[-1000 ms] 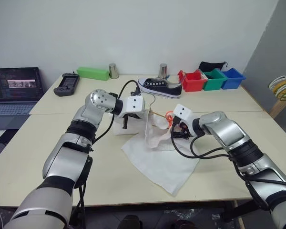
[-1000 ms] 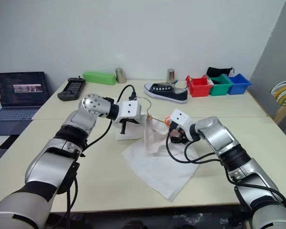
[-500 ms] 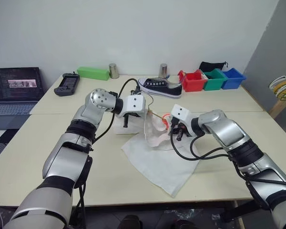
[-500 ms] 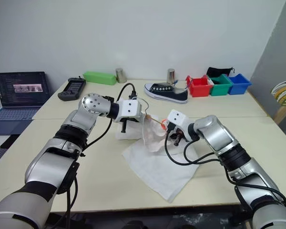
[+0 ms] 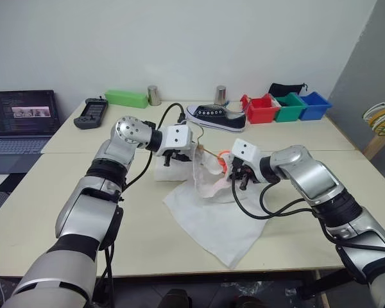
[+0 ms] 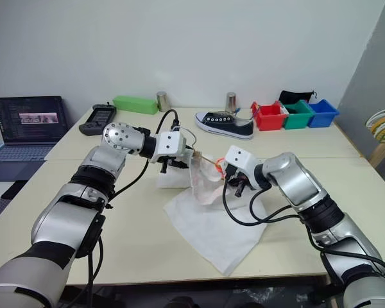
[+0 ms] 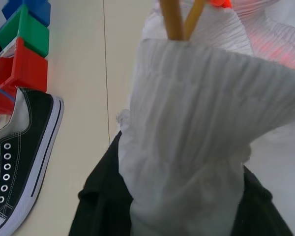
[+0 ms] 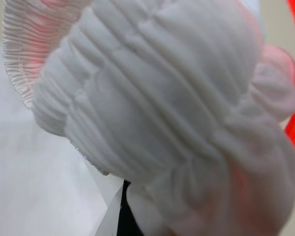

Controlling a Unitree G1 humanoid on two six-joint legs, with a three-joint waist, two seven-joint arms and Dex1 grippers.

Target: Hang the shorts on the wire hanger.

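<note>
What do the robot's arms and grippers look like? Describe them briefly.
Both arms have glossy silver shells with black joint bands. A round silver joint cap dotted with small holes shows on the left arm. Each wrist carries a white boxy housing with dark spots. Black cables loop from both. The left gripper and right gripper have black fingers.

Both arms are reaching inward over the middle of the table, wrists bent toward each other. The left gripper [image 5: 173,158] is pointing down and rightward, the waistband bunched between its fingers. The right gripper [image 5: 239,179] is pinching shut on the shorts [image 5: 212,212].
</note>
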